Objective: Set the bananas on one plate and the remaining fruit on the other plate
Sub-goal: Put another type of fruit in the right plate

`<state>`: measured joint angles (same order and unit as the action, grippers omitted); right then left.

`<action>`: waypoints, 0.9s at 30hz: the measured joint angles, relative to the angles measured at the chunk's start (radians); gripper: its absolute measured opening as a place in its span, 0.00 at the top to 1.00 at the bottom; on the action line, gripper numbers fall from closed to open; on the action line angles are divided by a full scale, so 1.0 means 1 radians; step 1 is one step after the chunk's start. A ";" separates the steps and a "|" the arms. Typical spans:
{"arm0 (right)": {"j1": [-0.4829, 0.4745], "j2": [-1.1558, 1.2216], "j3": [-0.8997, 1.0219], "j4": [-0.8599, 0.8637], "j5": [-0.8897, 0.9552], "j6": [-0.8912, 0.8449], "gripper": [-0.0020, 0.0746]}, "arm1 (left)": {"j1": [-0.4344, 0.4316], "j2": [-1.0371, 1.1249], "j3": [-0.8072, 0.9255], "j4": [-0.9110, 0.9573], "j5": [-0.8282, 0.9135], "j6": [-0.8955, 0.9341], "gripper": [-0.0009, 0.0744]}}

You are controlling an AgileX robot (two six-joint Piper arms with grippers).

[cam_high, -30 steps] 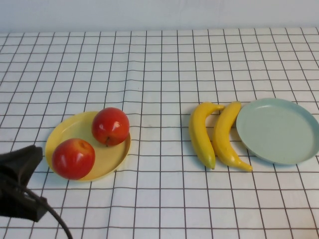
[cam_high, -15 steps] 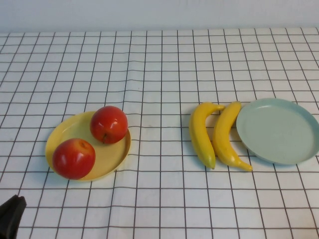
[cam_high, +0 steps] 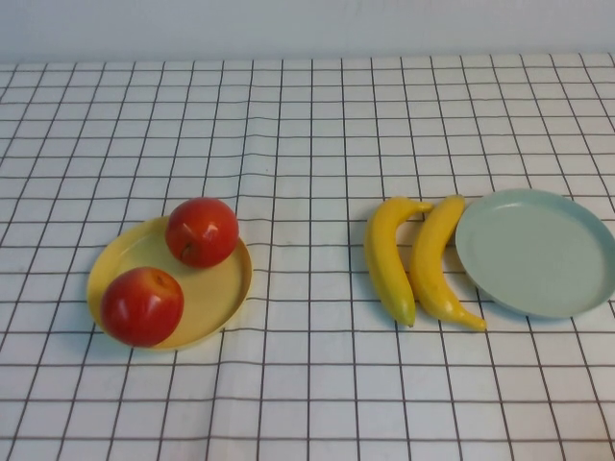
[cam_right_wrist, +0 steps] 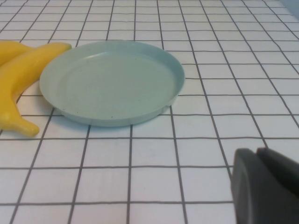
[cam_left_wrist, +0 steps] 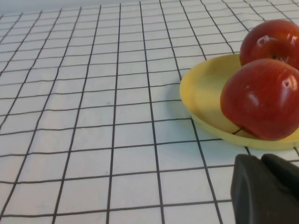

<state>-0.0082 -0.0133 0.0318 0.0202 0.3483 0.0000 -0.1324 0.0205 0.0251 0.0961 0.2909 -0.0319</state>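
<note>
Red apples (cam_high: pixel 142 305) (cam_high: pixel 202 231) are sitting on the yellow plate (cam_high: pixel 229 288) at the left of the surface (cam_high: pixel 307 125); both bananas (cam_high: pixel 388 257) (cam_high: pixel 438 261) are lying just beside the blue-green plate (cam_high: pixel 538 252). Left wrist view: the left gripper (cam_left_wrist: pixel 267 189), fingers closed and holding nothing, is hovering near the apples. Right wrist view: the right gripper (cam_right_wrist: pixel 264 185), likewise closed and holding nothing, is hanging near the blue-green plate.

Two red apples (cam_high: pixel 142 305) sit on the pale yellow plate (cam_high: pixel 227 288), one at its far rim, one at its near-left rim. Two yellow bananas (cam_high: pixel 388 259) lie side by side on the cloth, the right one touching the pale blue-green plate (cam_high: pixel 538 252).
</note>
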 joint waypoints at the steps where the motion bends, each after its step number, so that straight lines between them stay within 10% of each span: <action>1: 0.000 0.000 0.000 0.000 0.000 0.000 0.99 | 0.000 -0.017 0.000 0.004 0.018 0.001 0.99; 27: 0.000 -0.002 0.000 0.000 0.000 0.000 0.99 | 0.000 -0.031 0.000 -0.049 0.083 0.004 0.99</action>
<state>-0.0082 -0.0150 0.0318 0.0202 0.3483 0.0000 -0.1326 -0.0108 0.0251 0.0472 0.3743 -0.0277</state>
